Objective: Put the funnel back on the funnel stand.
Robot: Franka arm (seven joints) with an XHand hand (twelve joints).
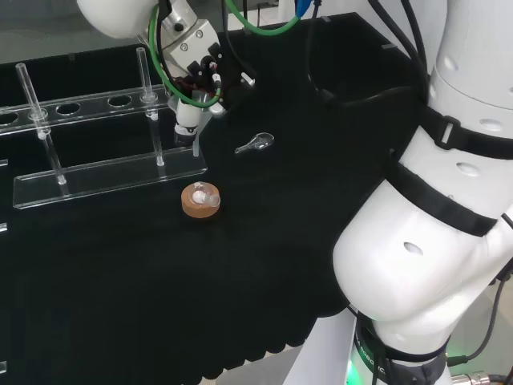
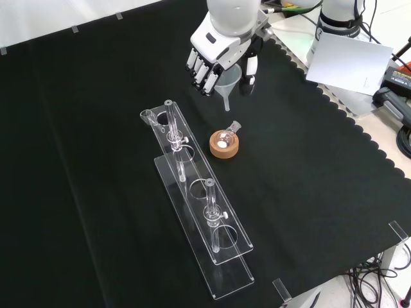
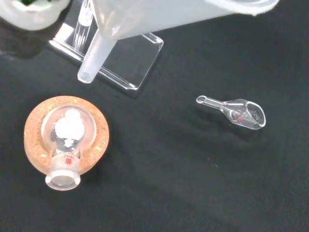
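Translucent funnel [image 2: 227, 82] — between curled fingers [image 2: 200, 69].

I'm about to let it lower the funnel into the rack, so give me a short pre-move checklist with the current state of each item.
1. Funnel held in the robot hand: ok.
2. Funnel spout pointing down, roughly upright: ok.
3. Spout lined up over a hole of the funnel stand: not ok; in the front view it hangs off the stand's far end.
4. Flask on the cork ring clear of the spout: ok.
5. Small glass scoop lying apart: ok.
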